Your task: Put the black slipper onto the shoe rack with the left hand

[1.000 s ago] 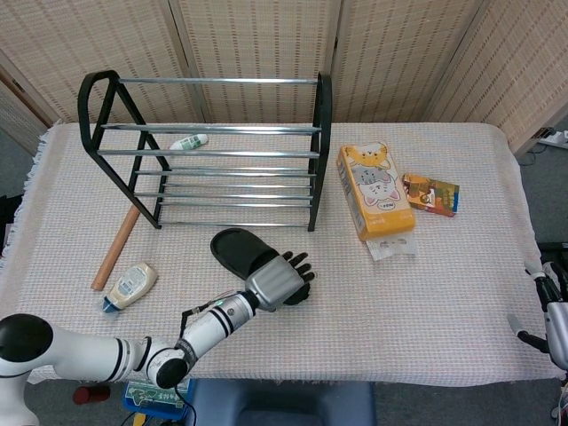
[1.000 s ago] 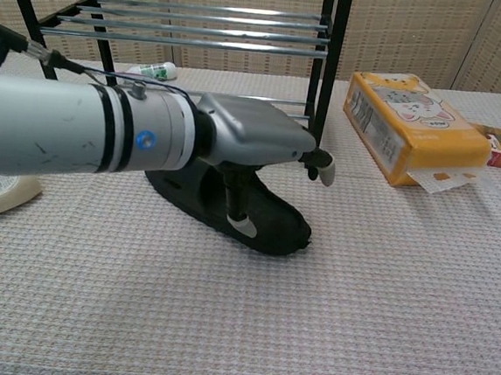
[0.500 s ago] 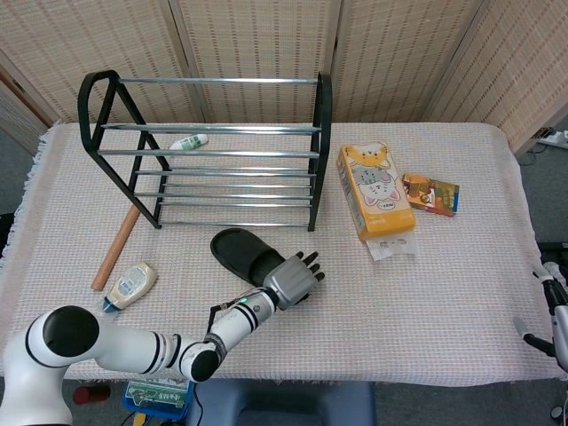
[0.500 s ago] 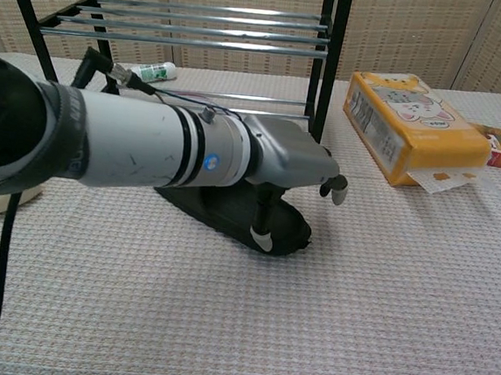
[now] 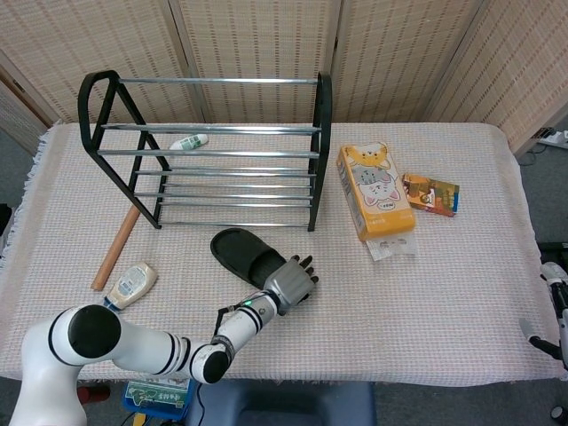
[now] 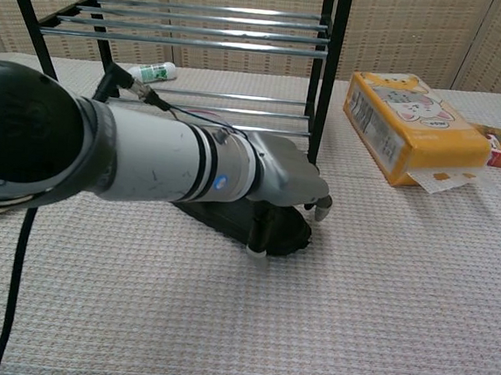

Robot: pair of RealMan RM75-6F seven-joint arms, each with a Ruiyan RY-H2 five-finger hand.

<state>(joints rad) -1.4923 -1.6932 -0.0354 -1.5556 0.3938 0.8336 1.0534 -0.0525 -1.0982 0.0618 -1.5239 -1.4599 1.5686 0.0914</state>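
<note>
One step in hand: grasping, judged; lift not yet begun.
Left hand (image 5: 289,286): lay over the toe end of the black slipper (image 5: 241,253), palm down; in the chest view one finger (image 6: 257,233) reached down beside the toe to the cloth.
Fingers: draped over the toe, partly spread; a firm grip could not be told.
Slipper place: flat on the table (image 5: 444,293), just in front of the shoe rack (image 5: 213,151), near its right post, not on any shelf.
Right hand (image 5: 555,306): only a sliver at the frame edge, well apart; finger state could not be told.
Next move, judged: close the fingers around the toe, lift clear of the cloth, carry back to a rack shelf.
Other things: white bottle (image 5: 188,142) under the rack, orange tissue pack (image 5: 374,189) to the right.
</note>
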